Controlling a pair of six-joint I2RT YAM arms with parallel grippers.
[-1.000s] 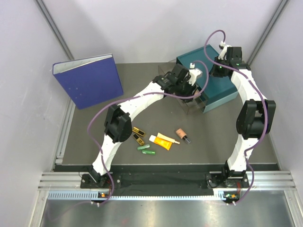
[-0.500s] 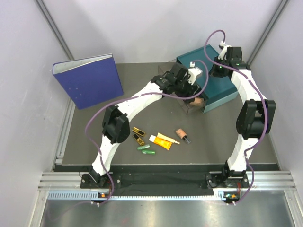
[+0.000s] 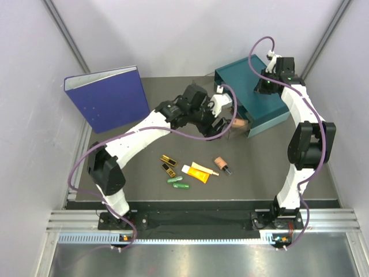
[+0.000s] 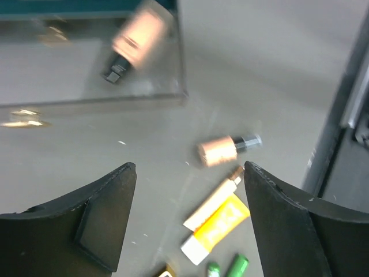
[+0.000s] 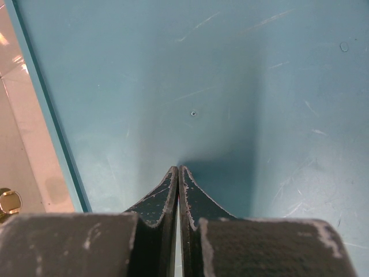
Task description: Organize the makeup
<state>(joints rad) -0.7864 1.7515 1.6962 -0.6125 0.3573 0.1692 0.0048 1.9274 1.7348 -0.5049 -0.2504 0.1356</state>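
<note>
My left gripper (image 3: 222, 119) is open and empty, hovering just left of the clear drawer (image 3: 235, 134); in the left wrist view its jaws (image 4: 189, 173) stand wide apart. One beige dark-capped bottle (image 3: 238, 123) (image 4: 138, 39) lies inside the drawer. The other beige bottle (image 3: 222, 163) (image 4: 226, 150) lies on the mat. Near it lie the yellow-orange tube (image 3: 199, 172) (image 4: 216, 228), two gold-and-black cases (image 3: 168, 164) and two green capsules (image 3: 178, 183) (image 4: 236, 266). My right gripper (image 3: 266, 84) (image 5: 179, 171) is shut and empty, its tips on top of the teal box (image 3: 262, 107) (image 5: 230, 69).
A large blue binder (image 3: 106, 98) stands at the back left. The teal box sits at the back right with its clear drawer pulled out toward the mat. A thin beige stick (image 4: 214, 197) lies beside the tube. A metal rail (image 3: 78, 161) runs along the mat's left edge.
My left arm has drawn back leftward out of the clear drawer, leaving a beige bottle lying in it. The right arm has not moved.
</note>
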